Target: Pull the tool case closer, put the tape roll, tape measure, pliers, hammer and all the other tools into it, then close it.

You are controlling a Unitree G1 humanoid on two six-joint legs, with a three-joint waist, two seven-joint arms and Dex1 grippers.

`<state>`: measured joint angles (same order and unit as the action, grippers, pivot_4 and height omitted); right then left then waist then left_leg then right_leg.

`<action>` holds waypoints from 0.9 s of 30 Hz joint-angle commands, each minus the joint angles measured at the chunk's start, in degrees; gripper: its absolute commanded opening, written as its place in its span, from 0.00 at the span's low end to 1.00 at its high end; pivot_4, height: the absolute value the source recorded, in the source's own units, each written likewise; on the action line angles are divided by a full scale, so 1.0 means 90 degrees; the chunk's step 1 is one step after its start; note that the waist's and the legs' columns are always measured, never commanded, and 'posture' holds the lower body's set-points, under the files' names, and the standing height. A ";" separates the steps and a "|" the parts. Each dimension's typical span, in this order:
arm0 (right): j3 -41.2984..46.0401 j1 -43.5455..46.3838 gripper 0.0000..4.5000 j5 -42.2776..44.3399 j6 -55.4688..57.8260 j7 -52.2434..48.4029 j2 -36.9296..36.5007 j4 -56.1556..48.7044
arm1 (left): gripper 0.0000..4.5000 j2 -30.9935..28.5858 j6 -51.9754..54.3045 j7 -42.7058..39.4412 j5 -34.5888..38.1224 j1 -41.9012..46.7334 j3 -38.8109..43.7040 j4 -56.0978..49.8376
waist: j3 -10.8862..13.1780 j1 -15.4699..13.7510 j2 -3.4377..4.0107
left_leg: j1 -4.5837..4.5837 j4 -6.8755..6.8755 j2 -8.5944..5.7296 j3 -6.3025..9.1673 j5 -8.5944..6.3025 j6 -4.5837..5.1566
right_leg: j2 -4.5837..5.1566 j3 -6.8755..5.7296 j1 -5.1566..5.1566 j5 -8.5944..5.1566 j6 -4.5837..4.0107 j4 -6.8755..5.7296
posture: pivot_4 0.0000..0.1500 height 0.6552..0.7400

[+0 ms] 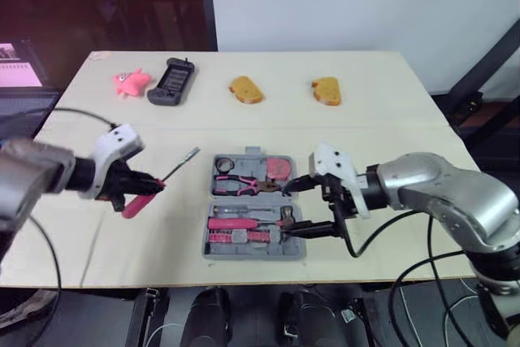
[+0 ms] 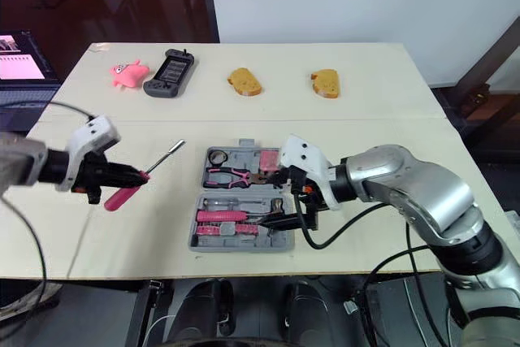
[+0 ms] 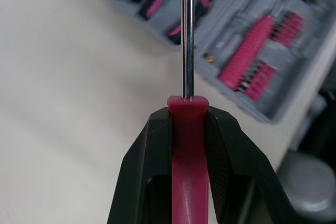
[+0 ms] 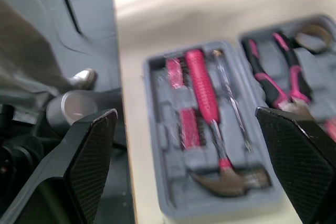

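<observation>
Slippage threatens, since the left gripper (image 1: pixel 153 184) pinches the screwdriver (image 1: pixel 140 202) by its handle beside the open tool case (image 1: pixel 296 248), the right gripper (image 1: pixel 291 210) spread above it, so the shaft may miss its slot.

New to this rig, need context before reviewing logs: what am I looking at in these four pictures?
A humanoid robot with two arms. Two pictures come from its head camera, looking down on a table; the other two from cameras on each wrist. The left end effector grips a pink-handled screwdriver. The right end effector is open at the edge of the open tool case, which holds pliers and a hammer. Farther back lie a pink toy, a black handheld device and two bread slices.
</observation>
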<state>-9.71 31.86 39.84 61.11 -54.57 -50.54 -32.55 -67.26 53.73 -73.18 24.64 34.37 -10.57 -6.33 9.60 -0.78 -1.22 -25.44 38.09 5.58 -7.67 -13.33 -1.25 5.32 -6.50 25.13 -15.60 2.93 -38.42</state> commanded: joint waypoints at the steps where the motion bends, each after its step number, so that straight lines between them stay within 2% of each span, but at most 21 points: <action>1: 0.0872 -0.0355 1.00 0.0137 -0.0002 -0.0164 -0.0698 -0.0248 | 0.08 0.0098 -0.0811 -0.1558 -0.0813 0.1280 -0.1329 0.0265 | 0.0000 -0.0002 0.0000 | -0.0002 -0.0001 0.0000 0.0000 0.0000 0.0000 | -0.0002 0.0000 0.0001 0.0000 0.0000 0.0000 | 1.00 0.75; 4: 0.1219 -0.0680 1.00 0.0199 0.0002 -0.0100 -0.0994 -0.0418 | 0.08 0.0334 -0.1205 -0.2099 -0.1167 0.1887 -0.2018 0.0417 | 0.0000 0.0001 0.0000 | -0.0002 -0.0001 0.0002 0.0001 0.0001 0.0001 | -0.0009 0.0001 0.0003 0.0000 0.0001 -0.0003 | 1.00 0.75; 7: 0.1459 -0.0918 1.00 0.0313 0.0011 -0.0062 -0.1144 -0.0584 | 0.08 0.0622 -0.1522 -0.2146 -0.1366 0.2200 -0.2295 0.0560 | 0.0002 0.0019 -0.0002 | 0.0000 0.0001 0.0006 0.0003 0.0001 0.0001 | -0.0017 0.0008 0.0004 0.0000 0.0000 -0.0004 | 1.00 0.75; 11: 0.1676 -0.1423 1.00 0.0027 -0.0141 0.0354 -0.1267 -0.1099 | 0.08 0.0897 -0.2306 -0.2139 -0.2411 0.2414 -0.3029 0.0495 | 0.0001 -0.0003 -0.0001 | -0.0001 0.0001 0.0007 0.0010 0.0002 0.0002 | -0.0022 0.0012 0.0003 -0.0001 0.0001 -0.0004 | 1.00 0.75; 13: 0.1712 -0.1552 1.00 -0.0010 -0.0028 0.0637 -0.1261 -0.1275 | 0.08 0.1018 -0.2181 -0.2143 -0.2746 0.2519 -0.3279 0.0359 | 0.0002 -0.0003 -0.0003 | -0.0001 0.0005 0.0007 0.0010 0.0002 0.0002 | -0.0022 0.0013 0.0002 -0.0001 0.0001 -0.0004 | 1.00 0.75; 16: 0.1794 -0.1623 1.00 0.0194 0.0265 0.0936 -0.1206 -0.1534 | 0.08 0.1073 -0.1527 -0.2146 -0.2472 0.2716 -0.3804 -0.0091 | 0.0004 -0.0001 -0.0006 | -0.0004 0.0011 0.0007 0.0014 0.0002 0.0002 | -0.0021 0.0013 0.0001 -0.0001 0.0001 -0.0004 | 1.00 0.75; 21: 0.1797 -0.1519 1.00 0.0767 0.0735 0.1074 -0.1213 -0.1836 | 0.08 0.1544 0.0015 -0.2146 -0.2591 0.3105 -0.4642 -0.0693 | 0.0004 -0.0007 -0.0006 | -0.0002 0.0013 0.0007 0.0021 0.0002 0.0003 | -0.0022 0.0014 -0.0005 -0.0001 0.0002 -0.0004 | 1.00 0.75; 27: 0.1704 -0.1406 1.00 0.1346 0.0902 0.0885 -0.1388 -0.2004 | 0.08 0.2229 0.1028 -0.2035 -0.2533 0.3460 -0.5007 -0.0776 | 0.0005 -0.0001 -0.0007 | -0.0002 0.0015 0.0007 0.0025 0.0003 0.0004 | -0.0025 0.0014 -0.0006 -0.0001 0.0003 -0.0005 | 1.00 0.75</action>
<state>4.90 18.51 49.99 69.41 -45.73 -62.08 -48.45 -47.62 60.41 -92.07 1.93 63.93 -55.52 -12.57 9.65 -0.79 -1.28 -25.45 38.23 5.64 -7.44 -13.31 -1.22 5.08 -6.38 25.07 -15.61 2.95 -38.47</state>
